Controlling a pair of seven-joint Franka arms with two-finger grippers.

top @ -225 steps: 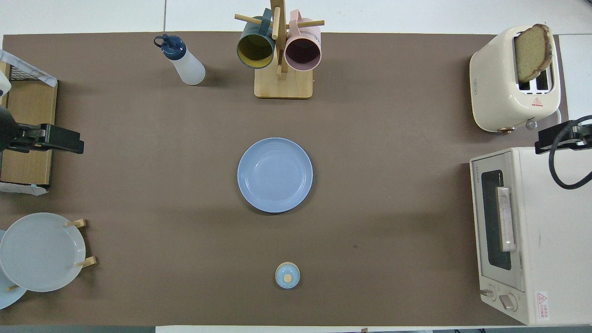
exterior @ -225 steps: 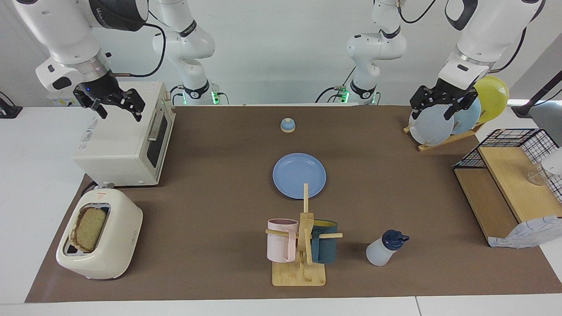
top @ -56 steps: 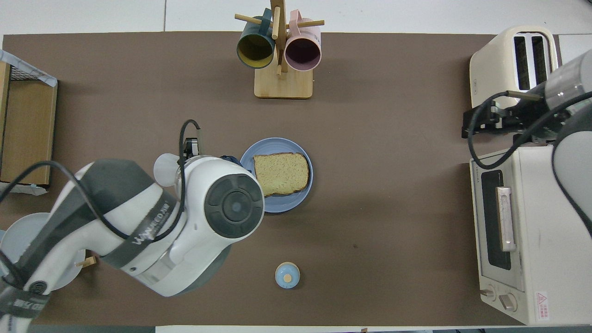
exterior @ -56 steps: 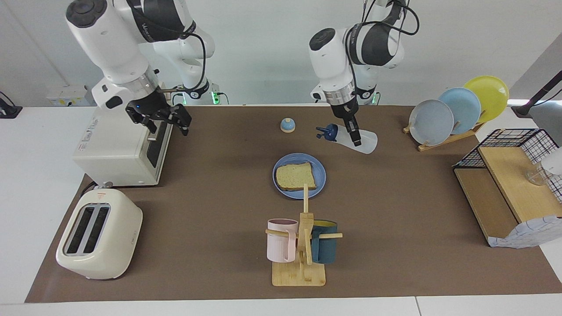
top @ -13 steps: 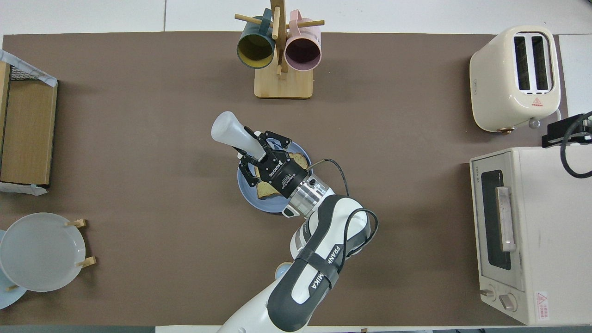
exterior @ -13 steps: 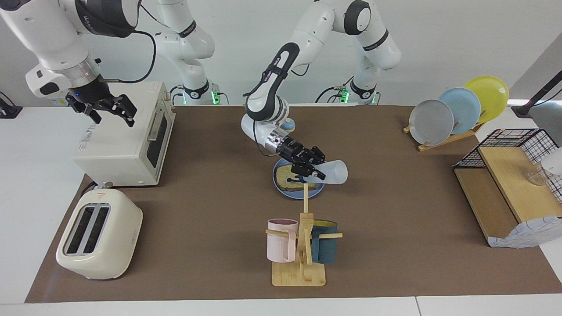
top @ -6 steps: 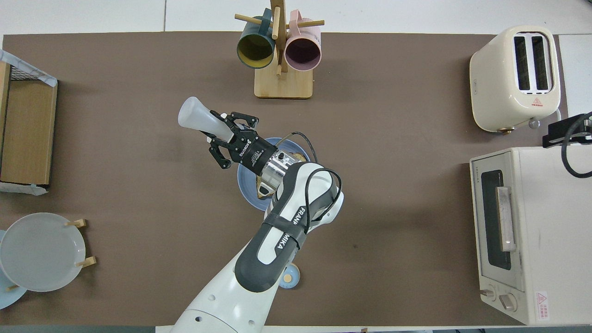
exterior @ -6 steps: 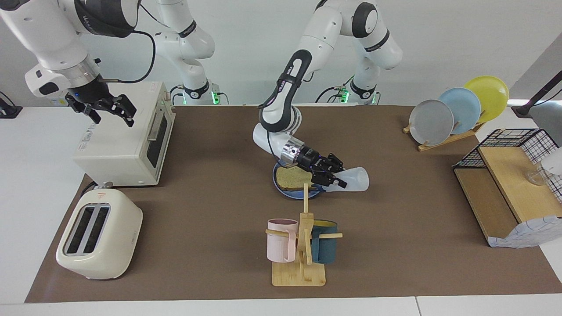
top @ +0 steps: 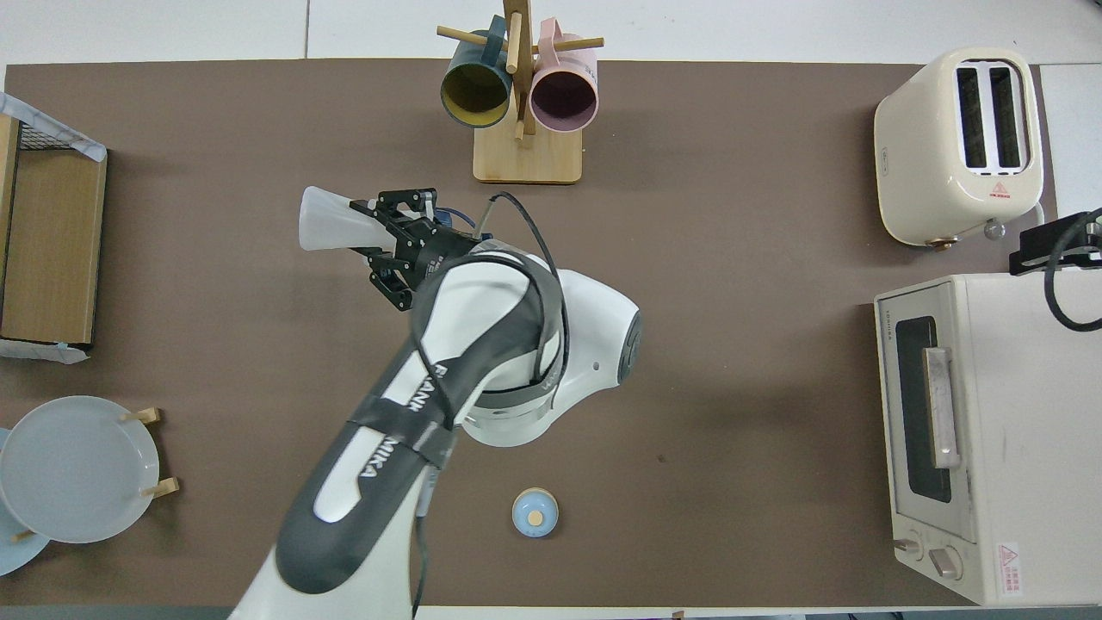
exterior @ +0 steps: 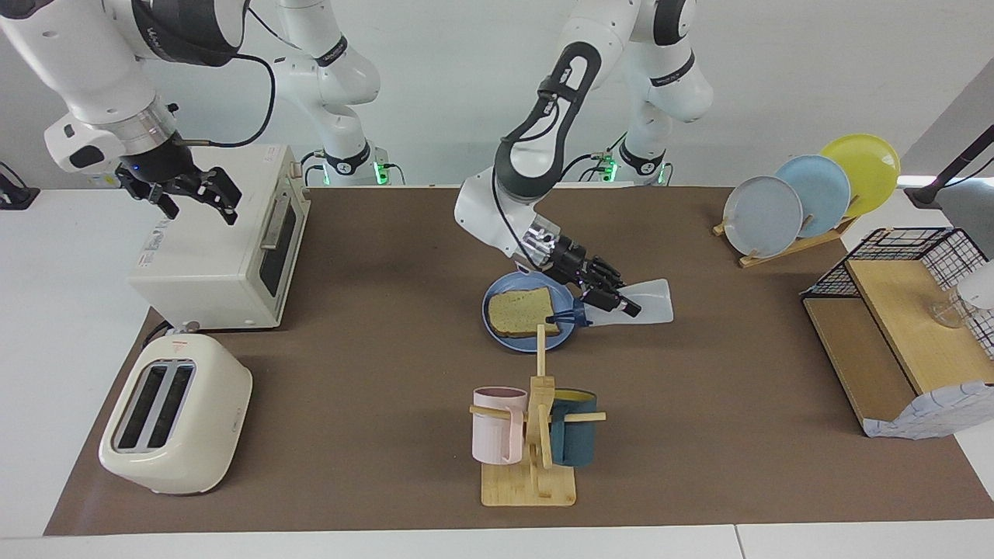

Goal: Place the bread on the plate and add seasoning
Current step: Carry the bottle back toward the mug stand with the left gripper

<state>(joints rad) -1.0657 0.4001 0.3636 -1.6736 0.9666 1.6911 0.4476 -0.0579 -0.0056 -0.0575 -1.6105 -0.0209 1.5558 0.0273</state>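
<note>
In the overhead view the plate and the bread are hidden under the left arm (top: 482, 344); the right gripper (top: 1055, 250) is cut off by the edge.

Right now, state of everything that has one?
bread: lying flat on the plate
seasoning bottle: held sideways in the left gripper, above the table
left gripper: shut on the seasoning bottle
right gripper: open, over the toaster oven
toaster oven: door closed
toaster: slots empty
</note>
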